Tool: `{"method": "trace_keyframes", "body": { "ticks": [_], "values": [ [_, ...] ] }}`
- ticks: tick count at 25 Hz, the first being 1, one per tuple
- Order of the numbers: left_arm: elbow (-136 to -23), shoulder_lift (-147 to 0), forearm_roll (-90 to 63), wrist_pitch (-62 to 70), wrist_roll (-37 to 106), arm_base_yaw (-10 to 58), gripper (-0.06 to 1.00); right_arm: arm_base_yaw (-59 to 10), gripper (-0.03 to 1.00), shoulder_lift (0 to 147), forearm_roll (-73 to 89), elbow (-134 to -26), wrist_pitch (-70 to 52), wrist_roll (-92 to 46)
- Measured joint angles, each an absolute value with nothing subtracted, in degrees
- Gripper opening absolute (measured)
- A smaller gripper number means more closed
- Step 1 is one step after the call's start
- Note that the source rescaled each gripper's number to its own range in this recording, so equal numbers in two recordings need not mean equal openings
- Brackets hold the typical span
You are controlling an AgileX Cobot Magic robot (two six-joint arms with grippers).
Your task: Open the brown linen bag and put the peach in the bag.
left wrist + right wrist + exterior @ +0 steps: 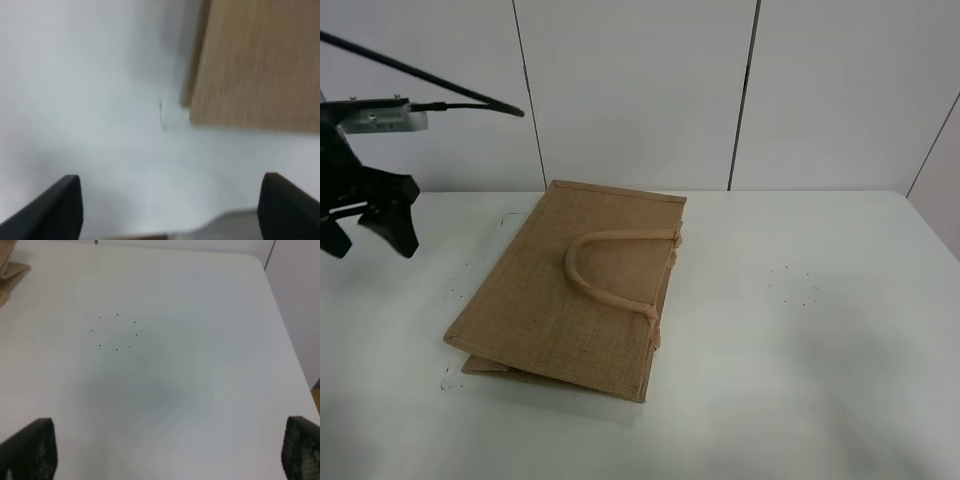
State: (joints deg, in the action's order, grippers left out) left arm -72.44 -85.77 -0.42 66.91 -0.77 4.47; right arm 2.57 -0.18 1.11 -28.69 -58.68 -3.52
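The brown linen bag point(580, 290) lies flat and closed on the white table point(820, 350), one rolled handle point(610, 272) resting on its top face. My left gripper point(370, 238) hangs open and empty above the table, left of the bag and apart from it. In the left wrist view the left gripper point(170, 207) is spread wide, with a corner of the bag point(255, 65) ahead. My right gripper point(165, 452) is open and empty over bare table; only an edge of the bag point(10, 270) shows there. The peach is out of view.
A white panelled wall point(640, 90) stands behind the table. A black cable point(420, 75) runs above the left arm. Small black dots point(117, 332) mark the table right of the bag. The table's right edge point(285, 340) shows in the right wrist view.
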Motion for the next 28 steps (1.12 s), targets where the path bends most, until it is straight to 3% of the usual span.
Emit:
{"method": "trace_keyframes", "body": {
  "ticks": [10,15,28],
  "values": [
    [-43.5,-58.7,-0.4,66.5,0.4,4.5,0.99,2.6,1.0,-0.2,1.1,-28.7,-58.7,-3.5],
    [-32.2,-45.4,-0.6,60.2,1.8,4.5,0.99,2.6,1.0,-0.2,1.1,-28.7,-58.7,-3.5],
    [-29.0,-22.5,-3.1,60.1,4.0,4.5,0.99,2.6,1.0,-0.2,1.1,-28.7,-58.7,-3.5]
  ]
}}
